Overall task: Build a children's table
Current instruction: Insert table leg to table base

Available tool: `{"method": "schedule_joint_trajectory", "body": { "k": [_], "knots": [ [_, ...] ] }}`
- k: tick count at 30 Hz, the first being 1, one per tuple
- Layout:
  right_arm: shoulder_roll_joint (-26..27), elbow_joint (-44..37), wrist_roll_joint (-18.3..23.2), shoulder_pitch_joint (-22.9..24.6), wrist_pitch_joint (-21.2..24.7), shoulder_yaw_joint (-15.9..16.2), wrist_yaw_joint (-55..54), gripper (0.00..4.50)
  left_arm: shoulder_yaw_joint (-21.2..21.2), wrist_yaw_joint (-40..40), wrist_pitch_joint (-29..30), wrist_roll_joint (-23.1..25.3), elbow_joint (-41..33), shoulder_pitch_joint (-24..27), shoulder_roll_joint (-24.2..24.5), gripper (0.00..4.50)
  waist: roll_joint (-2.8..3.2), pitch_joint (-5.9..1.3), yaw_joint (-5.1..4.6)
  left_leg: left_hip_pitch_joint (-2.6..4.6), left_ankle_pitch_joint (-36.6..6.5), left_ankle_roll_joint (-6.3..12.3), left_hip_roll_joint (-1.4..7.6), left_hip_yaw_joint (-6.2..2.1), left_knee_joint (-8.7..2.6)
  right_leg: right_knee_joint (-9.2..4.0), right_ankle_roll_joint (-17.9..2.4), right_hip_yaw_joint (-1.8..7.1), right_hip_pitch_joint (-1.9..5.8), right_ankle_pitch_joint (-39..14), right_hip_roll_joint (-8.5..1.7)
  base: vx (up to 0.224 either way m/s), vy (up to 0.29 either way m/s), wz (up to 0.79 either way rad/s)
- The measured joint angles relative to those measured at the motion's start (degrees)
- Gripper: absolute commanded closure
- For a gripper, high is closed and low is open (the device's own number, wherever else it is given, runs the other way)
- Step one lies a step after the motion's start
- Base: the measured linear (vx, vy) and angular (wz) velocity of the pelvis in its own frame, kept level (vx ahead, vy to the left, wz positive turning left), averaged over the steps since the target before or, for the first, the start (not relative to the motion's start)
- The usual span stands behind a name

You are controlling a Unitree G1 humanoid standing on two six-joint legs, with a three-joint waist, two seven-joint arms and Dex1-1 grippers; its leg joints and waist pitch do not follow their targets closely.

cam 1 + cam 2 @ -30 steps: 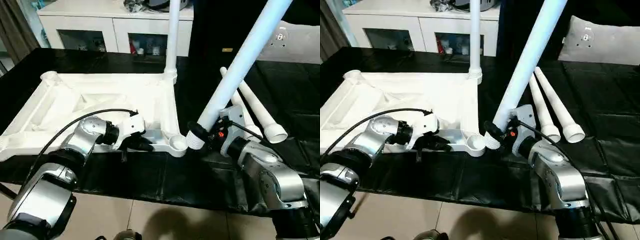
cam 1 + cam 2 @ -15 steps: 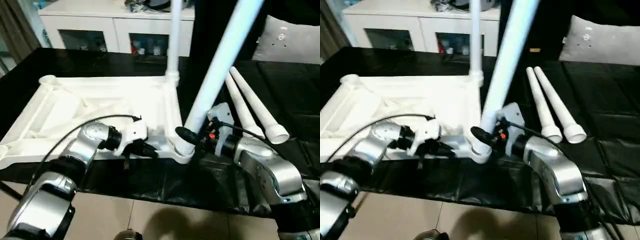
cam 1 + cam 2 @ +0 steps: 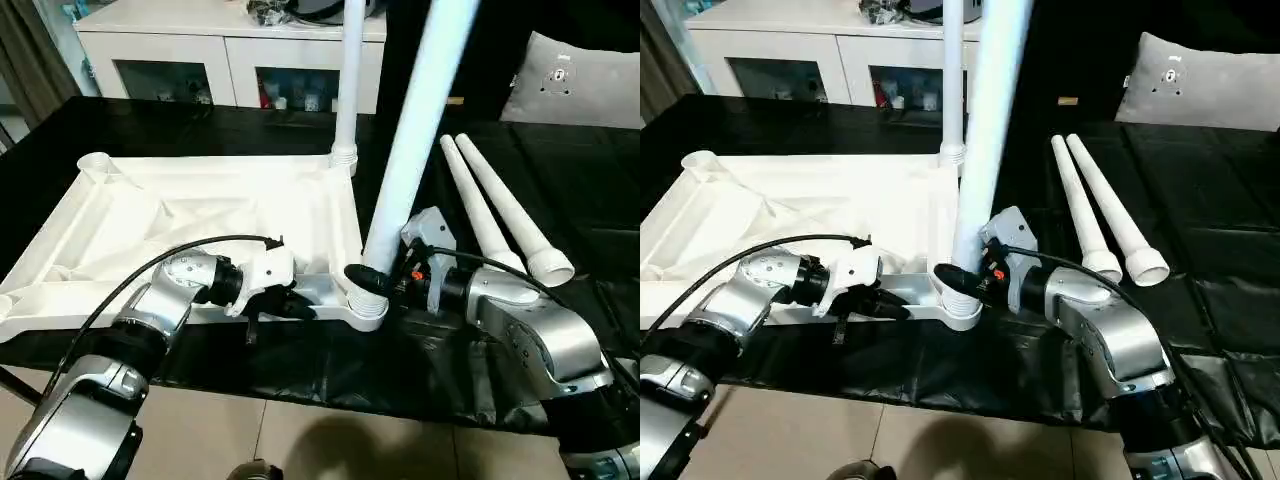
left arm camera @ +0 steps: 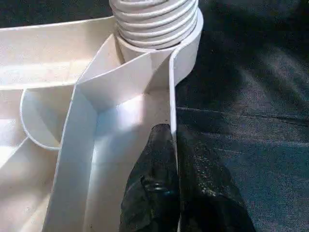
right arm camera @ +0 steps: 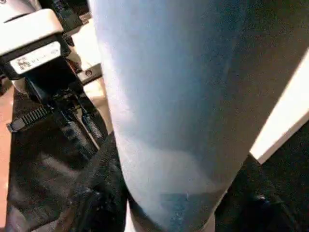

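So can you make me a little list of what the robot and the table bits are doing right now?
tabletop: white tabletop lies upside down on the black cover
far corner: one leg already stands in its socket
near corner: second leg stands at the near corner socket, threaded end at its mouth
right tool: right tool grips that second leg low down
left tool: left tool pinches the tabletop's rim beside that socket
spare legs: two spare legs lie side by side on the cover

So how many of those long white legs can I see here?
4: one leg upright in the far corner, one held leg at the near corner socket, two loose legs lying on the black surface.
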Motion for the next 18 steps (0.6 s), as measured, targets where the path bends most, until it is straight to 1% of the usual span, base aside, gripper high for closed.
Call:
{"method": "schedule_joint_trajectory", "body": {
  "k": [8,13,15,17,18],
  "knots": [
    [0.23,0.28,0.30,-0.11,0.33,-0.08,1.21,2.61,-0.13,-1.02,1.15,0.03,-2.17,0.79,0.37,4.50,-0.01,-0.01,0.03,0.00,-0.01,0.01,0.00,0.00,-0.03,-0.02,-0.02,-0.01,-0.01,-0.05,0.00,0.000,0.000,0.00],
    [2.46,3.41,3.81,0.71,1.14,-3.81,1.07,2.62,-0.17,-1.11,1.39,0.03,-2.65,1.03,0.24,4.50,0.00,-0.01,0.04,0.00,-0.01,0.01,0.00,0.00,-0.02,-0.01,-0.02,-0.01,0.01,-0.04,0.00,0.000,0.000,0.00],
    [3.77,4.25,5.13,1.84,1.11,-5.74,0.92,2.62,-0.17,-1.09,1.41,0.02,-2.65,1.06,0.03,4.50,0.01,-0.03,0.17,0.00,-0.01,0.01,0.00,-0.01,-0.03,-0.02,-0.02,-0.04,0.01,-0.05,0.00,0.000,0.000,0.00],
    [4.63,4.81,6.60,3.13,0.35,-7.53,0.62,2.62,-0.18,-1.06,1.43,0.03,-2.68,1.07,-0.16,4.50,0.08,-0.07,0.32,-0.01,-0.02,0.03,0.00,0.00,-0.05,-0.06,-0.02,-0.03,0.02,-0.06,0.00,0.000,0.000,0.00],
    [4.68,4.61,6.97,4.11,-0.55,-7.85,0.81,2.62,-0.18,-0.95,1.43,0.03,-2.68,1.08,-0.28,4.50,0.09,-0.07,0.47,-0.01,-0.02,0.03,0.00,-0.01,-0.06,-0.10,-0.02,-0.04,0.03,-0.06,0.00,0.000,0.000,0.00]
  ]
}}
